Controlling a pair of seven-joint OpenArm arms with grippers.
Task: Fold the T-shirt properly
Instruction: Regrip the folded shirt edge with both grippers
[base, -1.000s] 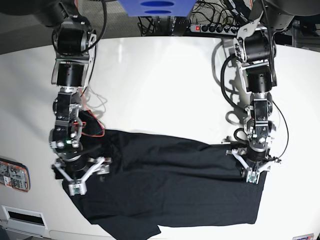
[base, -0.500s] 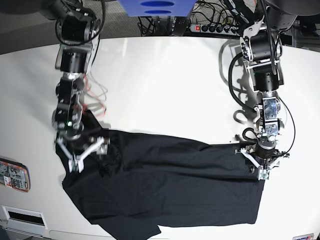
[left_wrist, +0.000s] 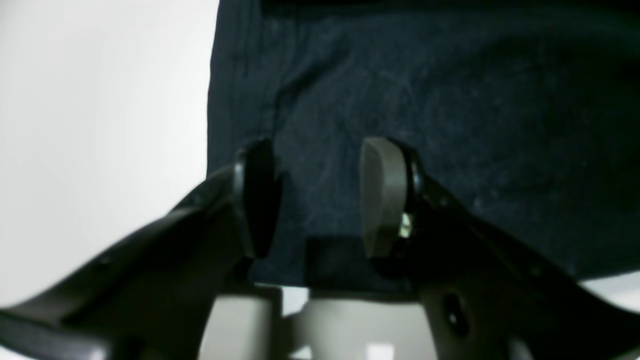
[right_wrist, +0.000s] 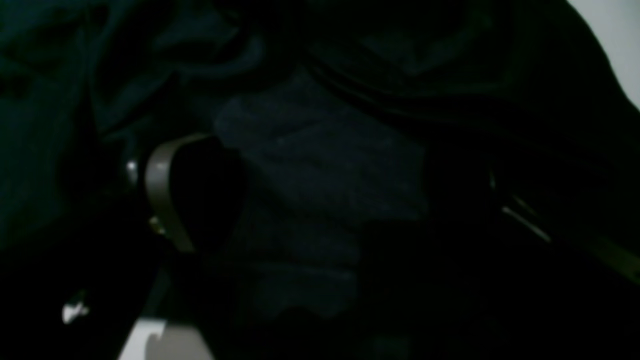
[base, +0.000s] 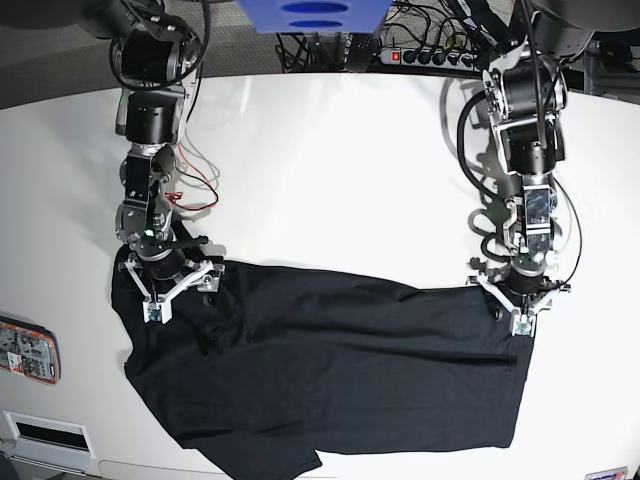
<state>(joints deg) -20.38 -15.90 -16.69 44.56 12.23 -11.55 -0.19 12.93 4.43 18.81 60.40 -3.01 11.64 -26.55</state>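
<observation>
The T-shirt (base: 330, 390) lay half-folded across the lower half of the base view, and we, apparently lining up another fold, had the left gripper (left_wrist: 317, 200) and right gripper (right_wrist: 320, 195) spread over it, needing next to pinch its cloth.

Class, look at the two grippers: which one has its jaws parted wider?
The right gripper, on the base view's left: its jaws stand far apart over dark cloth, while the left gripper shows a narrower gap.
</observation>
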